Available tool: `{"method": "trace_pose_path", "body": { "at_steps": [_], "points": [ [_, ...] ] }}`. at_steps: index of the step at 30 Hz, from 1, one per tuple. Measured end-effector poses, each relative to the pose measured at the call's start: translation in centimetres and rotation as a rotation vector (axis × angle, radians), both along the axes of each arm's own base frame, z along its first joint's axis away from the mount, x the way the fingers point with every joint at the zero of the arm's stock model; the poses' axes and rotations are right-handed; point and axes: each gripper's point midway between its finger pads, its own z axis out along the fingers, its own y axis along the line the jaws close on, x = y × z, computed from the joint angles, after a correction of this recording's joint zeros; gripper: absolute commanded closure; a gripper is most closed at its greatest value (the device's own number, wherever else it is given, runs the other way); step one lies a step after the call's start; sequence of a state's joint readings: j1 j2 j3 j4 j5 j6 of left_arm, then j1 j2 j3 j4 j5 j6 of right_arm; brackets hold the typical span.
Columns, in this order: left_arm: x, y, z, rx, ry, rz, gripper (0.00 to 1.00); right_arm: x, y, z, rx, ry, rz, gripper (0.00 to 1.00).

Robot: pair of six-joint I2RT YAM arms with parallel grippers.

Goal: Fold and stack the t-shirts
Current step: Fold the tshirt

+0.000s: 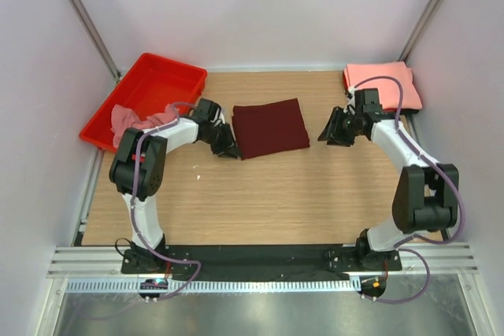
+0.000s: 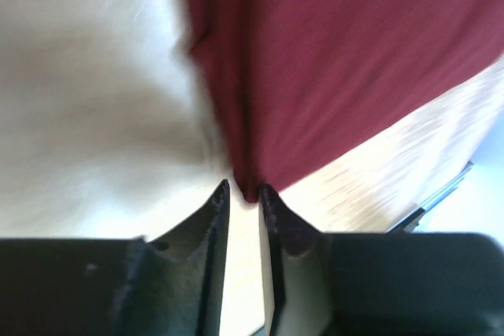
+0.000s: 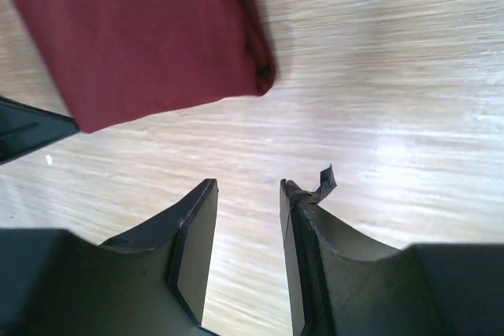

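Looking down from the top camera, the folded maroon t-shirt [image 1: 270, 127] lies flat mid-table [image 1: 268, 202], with the left gripper [image 1: 228, 149] at its near-left corner and the right gripper [image 1: 327, 135] well apart from its right edge. If only one corner is lifted, the folded layers would likely slide apart and the fold would be lost. The stacking spot seems to be the salmon-pink t-shirt [image 1: 386, 84] folded at the back right. The right arm sits between it and the maroon one and could brush or rumple that stack. A dusty pink t-shirt [image 1: 130, 120] lies bunched inside the red tray [image 1: 169, 64] beside the left arm's elbow, where a swing could snag it. In the left wrist view, the jaws stand narrow with a slit of table showing, and the maroon corner sits right at the tips. Blur hides whether it is pinched or merely touched. A hold that shallow may catch only the top layer or slip off. In the right wrist view, the pincer is released and holds nothing, over bare wood with the shirt's far corner ahead. A loose scrap curls off one fingertip and might catch on cloth.
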State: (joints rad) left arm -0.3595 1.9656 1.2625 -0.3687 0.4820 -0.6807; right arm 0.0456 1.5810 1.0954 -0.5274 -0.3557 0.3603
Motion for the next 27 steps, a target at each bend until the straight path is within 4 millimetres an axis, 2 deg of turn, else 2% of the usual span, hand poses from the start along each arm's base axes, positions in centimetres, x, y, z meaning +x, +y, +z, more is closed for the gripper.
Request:
{"method": "trace_pose_path", "body": {
  "at_steps": [2, 4, 5, 6, 9, 10, 13, 16, 19, 22, 27],
  "points": [
    [-1.2, 0.8, -0.2, 0.027, 0.024, 0.025, 0.73, -0.4, 0.0, 1.7, 0.002, -0.037, 0.000, 0.56],
    [-1.5, 1.4, 0.2, 0.054, 0.027, 0.044, 0.73, -0.5, 0.2, 3.2, 0.016, -0.080, 0.008, 0.59],
    [-1.2, 1.6, 0.8, 0.069, 0.012, 0.055, 0.73, -0.4, 0.5, 3.9, 0.031, -0.098, 0.014, 0.63],
    [-0.9, 1.7, 1.3, 0.074, 0.000, 0.061, 0.71, -0.2, 0.7, 4.2, 0.042, -0.108, 0.020, 0.74],
    [1.4, 1.3, 4.6, 0.062, -0.091, 0.079, 0.70, 1.3, 1.6, 4.9, 0.096, -0.137, 0.039, 0.93],
    [2.4, 0.9, 6.0, 0.046, -0.128, 0.080, 0.70, 2.1, 2.0, 5.0, 0.118, -0.145, 0.047, 0.96],
    [5.2, -0.3, 9.9, -0.006, -0.239, 0.078, 0.72, 5.2, 3.2, 4.3, 0.185, -0.147, 0.072, 0.98],
    [7.5, -1.4, 11.9, -0.044, -0.303, 0.066, 0.72, 8.3, 4.4, 2.7, 0.246, -0.137, 0.108, 0.98],
    [9.6, -2.4, 11.1, -0.063, -0.322, 0.054, 0.72, 10.4, 5.2, 0.5, 0.291, -0.112, 0.141, 0.98],
    [10.7, -3.1, 8.0, -0.059, -0.277, 0.049, 0.72, 12.4, 6.0, -0.8, 0.336, -0.098, 0.182, 0.96],
    [13.3, -3.9, 3.5, -0.047, -0.229, 0.059, 0.72, 15.4, 7.3, -1.4, 0.400, -0.123, 0.246, 0.94]
  ]
}}
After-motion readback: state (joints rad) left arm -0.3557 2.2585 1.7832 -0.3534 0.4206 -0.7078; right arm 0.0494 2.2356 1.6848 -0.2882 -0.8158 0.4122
